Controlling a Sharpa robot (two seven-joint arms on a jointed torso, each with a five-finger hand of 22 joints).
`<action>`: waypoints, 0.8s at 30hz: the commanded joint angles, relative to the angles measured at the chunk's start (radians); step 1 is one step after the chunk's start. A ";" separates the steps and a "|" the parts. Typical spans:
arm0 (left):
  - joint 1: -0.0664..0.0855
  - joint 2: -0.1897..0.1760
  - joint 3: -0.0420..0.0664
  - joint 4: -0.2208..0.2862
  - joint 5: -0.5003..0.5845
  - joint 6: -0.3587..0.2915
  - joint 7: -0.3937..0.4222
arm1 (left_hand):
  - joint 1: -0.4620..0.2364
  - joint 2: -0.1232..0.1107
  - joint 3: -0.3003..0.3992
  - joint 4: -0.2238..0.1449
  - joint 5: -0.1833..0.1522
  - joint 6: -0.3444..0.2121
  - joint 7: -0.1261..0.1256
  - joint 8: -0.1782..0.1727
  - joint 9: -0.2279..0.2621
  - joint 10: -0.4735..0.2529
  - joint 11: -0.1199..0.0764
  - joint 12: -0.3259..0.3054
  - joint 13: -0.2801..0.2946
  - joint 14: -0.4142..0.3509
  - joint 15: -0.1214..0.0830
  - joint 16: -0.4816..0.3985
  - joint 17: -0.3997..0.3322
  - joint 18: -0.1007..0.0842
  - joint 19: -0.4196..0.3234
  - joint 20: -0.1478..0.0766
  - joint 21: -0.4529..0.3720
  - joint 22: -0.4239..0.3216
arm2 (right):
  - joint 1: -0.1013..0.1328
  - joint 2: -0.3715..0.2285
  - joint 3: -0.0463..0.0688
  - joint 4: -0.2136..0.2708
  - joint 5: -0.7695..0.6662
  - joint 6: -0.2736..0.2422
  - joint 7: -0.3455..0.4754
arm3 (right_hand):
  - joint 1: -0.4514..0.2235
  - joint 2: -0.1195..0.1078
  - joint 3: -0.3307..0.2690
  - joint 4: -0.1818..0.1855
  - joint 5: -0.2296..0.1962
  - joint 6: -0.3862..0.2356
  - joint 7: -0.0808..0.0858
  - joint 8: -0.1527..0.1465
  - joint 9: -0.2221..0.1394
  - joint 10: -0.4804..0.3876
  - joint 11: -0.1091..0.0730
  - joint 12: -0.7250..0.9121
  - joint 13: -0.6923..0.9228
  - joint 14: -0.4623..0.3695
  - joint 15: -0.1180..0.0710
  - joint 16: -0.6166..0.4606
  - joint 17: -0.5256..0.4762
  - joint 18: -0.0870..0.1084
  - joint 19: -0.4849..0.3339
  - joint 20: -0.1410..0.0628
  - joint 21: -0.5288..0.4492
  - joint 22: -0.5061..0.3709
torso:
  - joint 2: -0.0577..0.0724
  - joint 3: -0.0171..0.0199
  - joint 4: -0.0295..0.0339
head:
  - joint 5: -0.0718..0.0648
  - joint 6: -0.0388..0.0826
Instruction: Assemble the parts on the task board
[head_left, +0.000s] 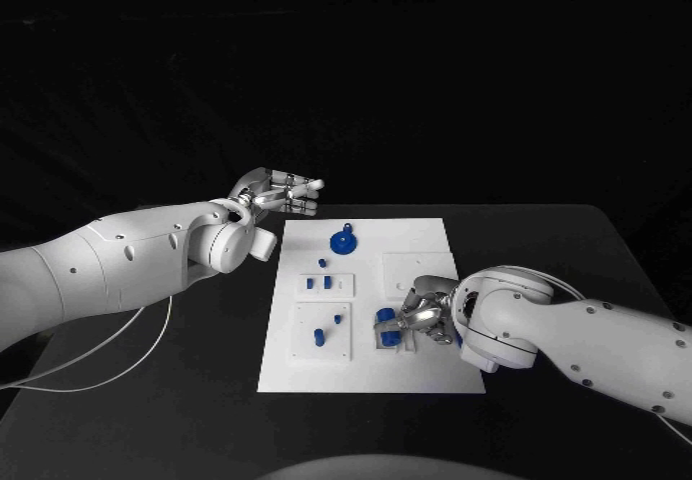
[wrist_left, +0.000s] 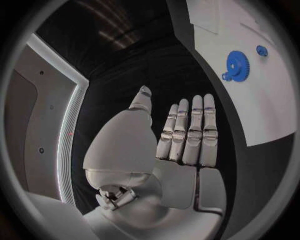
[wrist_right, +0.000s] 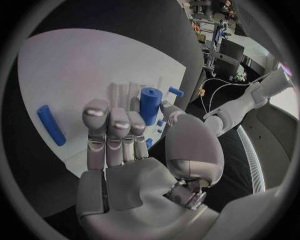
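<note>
The white task board (head_left: 421, 238) lies mid-table. A blue gear (head_left: 343, 241) sits near its far edge, and small blue pegs (head_left: 329, 283) stand in white blocks on its left half. My right hand (head_left: 421, 314) is low over the board's near right part. Its thumb and a finger lie on either side of an upright blue cylinder (head_left: 387, 317) (wrist_right: 150, 104) and pinch it. A loose blue peg (wrist_right: 50, 125) lies flat on the board (wrist_right: 75, 65) beside that hand (wrist_right: 134, 150). My left hand (head_left: 283, 192) (wrist_left: 181, 135) hovers off the board's far left corner, fingers straight, holding nothing. The gear (wrist_left: 237, 62) lies nearer, to the right of it.
White cables (head_left: 123, 355) loop over the black table (head_left: 562, 250) under my left arm. A raised white square (head_left: 410, 268) sits on the board just beyond my right hand. A smaller blue gear (wrist_left: 261, 50) lies next to the big one.
</note>
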 joint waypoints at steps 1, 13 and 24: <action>0.000 0.002 0.001 0.001 -0.005 0.009 0.005 | -0.006 0.005 0.002 0.003 0.003 0.001 0.003 -0.003 0.000 -0.007 -0.001 0.003 0.001 -0.007 -0.002 -0.004 0.002 -0.014 -0.007 0.000 0.002 -0.001 | 0.000 -0.001 0.000 -0.001 0.000 0.017 0.000 | 0.003 -0.010 0.001 0.007 -0.003 0.001 0.006 -0.004 0.001 -0.005 -0.001 -0.008 -0.003 0.000 -0.002 -0.007 0.001 0.001 0.055 -0.002 -0.007 0.001 | 0.000 0.0005 0.0000 | 0.002 -0.003; 0.000 0.003 0.001 -0.001 -0.007 0.009 0.001 | -0.007 0.003 0.003 0.005 0.004 0.001 0.004 -0.003 0.000 -0.008 -0.001 0.003 0.001 -0.008 -0.001 -0.004 0.002 -0.014 -0.008 0.000 0.003 -0.002 | -0.001 -0.006 0.000 0.006 0.000 0.023 0.001 | 0.004 -0.011 -0.001 0.009 -0.003 0.002 0.006 -0.004 0.001 -0.006 -0.001 -0.013 -0.007 0.000 -0.002 -0.011 0.000 0.000 0.055 -0.002 -0.009 0.001 | 0.000 0.0004 -0.0004 | 0.004 -0.006; 0.000 0.003 0.001 -0.004 -0.008 0.009 0.001 | -0.007 0.003 0.003 0.006 0.004 0.002 0.006 -0.003 0.000 -0.008 0.000 0.003 0.001 -0.008 -0.001 -0.004 0.002 -0.014 -0.008 0.000 0.003 -0.002 | -0.001 -0.007 0.000 0.005 0.000 0.020 0.001 | 0.002 -0.012 -0.001 0.013 -0.004 0.003 0.005 -0.004 0.001 -0.005 -0.001 -0.013 -0.008 0.000 -0.003 -0.011 0.000 0.000 0.055 -0.002 -0.009 0.001 | 0.000 -0.0004 -0.0003 | 0.004 -0.006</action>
